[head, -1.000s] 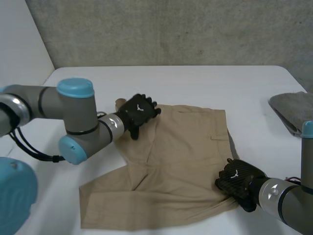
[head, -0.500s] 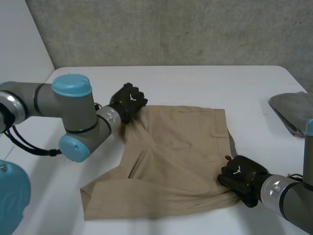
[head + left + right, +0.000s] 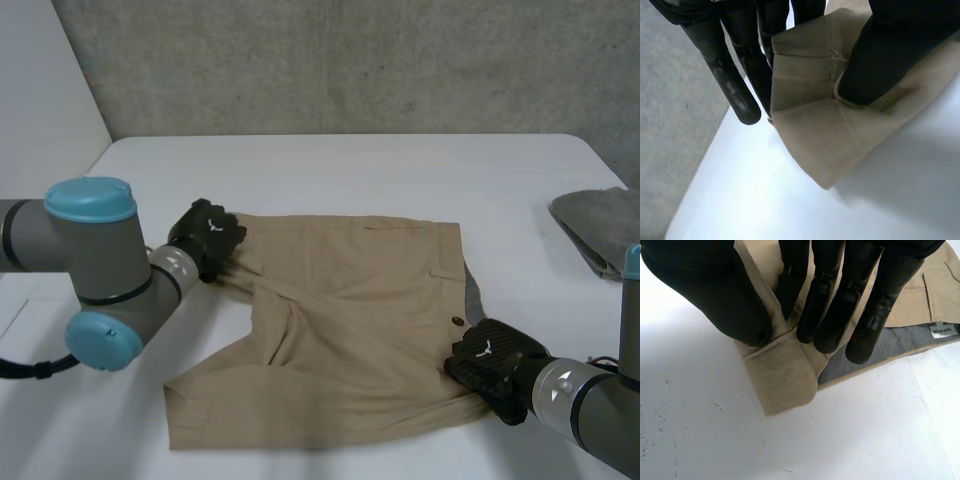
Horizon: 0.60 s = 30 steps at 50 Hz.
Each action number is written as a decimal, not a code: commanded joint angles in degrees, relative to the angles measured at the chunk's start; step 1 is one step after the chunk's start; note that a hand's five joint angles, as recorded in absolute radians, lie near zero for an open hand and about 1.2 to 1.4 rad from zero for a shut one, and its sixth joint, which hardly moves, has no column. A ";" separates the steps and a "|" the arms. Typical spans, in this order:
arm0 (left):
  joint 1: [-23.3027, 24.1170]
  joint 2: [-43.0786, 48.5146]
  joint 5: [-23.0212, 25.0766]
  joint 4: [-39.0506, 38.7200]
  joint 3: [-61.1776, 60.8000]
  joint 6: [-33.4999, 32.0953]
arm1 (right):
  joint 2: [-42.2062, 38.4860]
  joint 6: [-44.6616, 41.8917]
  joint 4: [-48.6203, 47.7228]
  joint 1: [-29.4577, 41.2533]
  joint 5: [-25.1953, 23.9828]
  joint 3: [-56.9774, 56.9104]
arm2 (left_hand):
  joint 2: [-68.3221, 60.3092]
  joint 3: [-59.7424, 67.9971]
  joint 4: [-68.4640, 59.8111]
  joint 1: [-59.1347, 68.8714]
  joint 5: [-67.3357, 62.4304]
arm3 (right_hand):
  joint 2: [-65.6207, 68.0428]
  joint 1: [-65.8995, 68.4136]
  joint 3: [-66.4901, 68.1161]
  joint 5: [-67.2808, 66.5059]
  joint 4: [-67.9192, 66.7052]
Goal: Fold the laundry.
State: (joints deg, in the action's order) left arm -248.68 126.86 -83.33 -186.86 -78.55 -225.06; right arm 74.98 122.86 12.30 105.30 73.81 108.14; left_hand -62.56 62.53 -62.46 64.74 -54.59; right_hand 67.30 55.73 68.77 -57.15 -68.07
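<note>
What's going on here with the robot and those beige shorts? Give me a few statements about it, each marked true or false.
1. The left robot hand pinches a corner of the tan shorts. True.
2. The right robot hand hovers clear of the shorts. False: it pinches another corner of them.
3. A grey cloth lies at the right edge of the table. True.
4. The grey cloth lies on top of the shorts. False: it lies apart from them.

A white table (image 3: 380,170) takes most of the head view, with rounded far corners. Behind it stands a rough grey concrete wall (image 3: 350,60), and to the left of that a plain white wall (image 3: 40,90). A grey cloth (image 3: 595,225) lies on the table's right side, at the view's edge. In the right wrist view the tabletop has some small dark specks (image 3: 717,404).
</note>
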 commanded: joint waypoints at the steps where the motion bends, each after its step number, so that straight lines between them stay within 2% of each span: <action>1: -0.40 -1.27 -2.88 0.00 -1.78 5.42 | -0.01 0.01 0.00 0.00 0.02 0.05 | -6.03 6.06 -6.13 3.84 -4.00 | 12.70 24.27 11.23 -12.85 -11.93; 6: -1.72 -2.76 -6.49 0.27 -2.31 8.15 | -0.01 0.01 0.00 0.00 0.02 0.14 | 0.35 -0.32 0.25 -2.54 2.38 | 12.70 24.27 11.23 -12.85 -11.93; 9: -1.98 -4.16 -6.40 0.27 -3.98 9.29 | -0.01 0.01 0.00 0.00 0.02 0.14 | 15.28 -15.26 15.19 -17.47 17.32 | 12.70 24.27 11.23 -12.85 -11.93; 10: -1.98 -4.78 -6.40 0.27 -4.68 9.55 | -0.01 0.01 0.00 0.00 0.02 0.14 | 23.99 -23.97 23.90 -26.18 26.03 | 12.70 24.27 11.23 -12.85 -11.93; 11: -1.98 -5.22 -6.40 0.27 -5.12 9.56 | -0.01 0.01 0.00 0.00 0.02 0.14 | 26.25 -26.22 26.15 -28.43 28.28 | 12.70 24.27 11.23 -12.85 -11.93; 19: -2.07 -7.51 -2.01 -0.09 -8.20 9.64 | -0.01 0.01 0.00 0.00 0.02 0.14 | 25.60 -25.57 25.51 -27.79 27.64 | 12.70 24.27 11.23 -12.85 -11.93; 24: -2.69 -6.81 -1.57 0.09 -8.29 9.64 | -0.01 0.01 0.00 0.00 -0.07 0.49 | 9.30 -9.27 9.20 -11.49 11.33 | 12.70 24.27 11.23 -12.85 -11.93; 30: -3.65 -5.40 -1.39 -0.17 -8.81 9.20 | -0.01 0.01 0.00 0.08 -0.07 0.67 | 15.33 -15.31 15.24 -17.52 17.37 | 12.70 24.27 11.23 -12.85 -11.93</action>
State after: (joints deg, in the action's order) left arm -251.57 120.15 -84.78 -186.84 -87.11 -215.58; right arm 74.97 122.87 12.30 105.31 73.76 108.59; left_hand -44.58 44.56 -44.60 44.78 -34.47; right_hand 67.30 55.73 68.77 -57.14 -68.07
